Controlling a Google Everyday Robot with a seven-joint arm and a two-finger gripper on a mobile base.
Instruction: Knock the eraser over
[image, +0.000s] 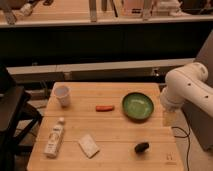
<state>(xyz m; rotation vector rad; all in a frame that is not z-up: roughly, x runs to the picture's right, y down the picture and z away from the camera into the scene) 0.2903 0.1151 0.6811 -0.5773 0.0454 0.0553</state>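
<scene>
The eraser (141, 147) is a small black oblong lump on the wooden table (115, 132), near the front right. My white arm (186, 86) comes in from the right, bent beside the green bowl (138, 106). My gripper (169, 118) hangs below the arm at the table's right edge. It is right of the bowl and a short way behind and to the right of the eraser, not touching it.
A white paper cup (62, 95) stands at the back left. A small red-orange stick (105, 107) lies mid-table. A white bottle (54, 138) lies at the front left, with a white flat pad (89, 145) beside it. A dark chair (12, 107) is on the left.
</scene>
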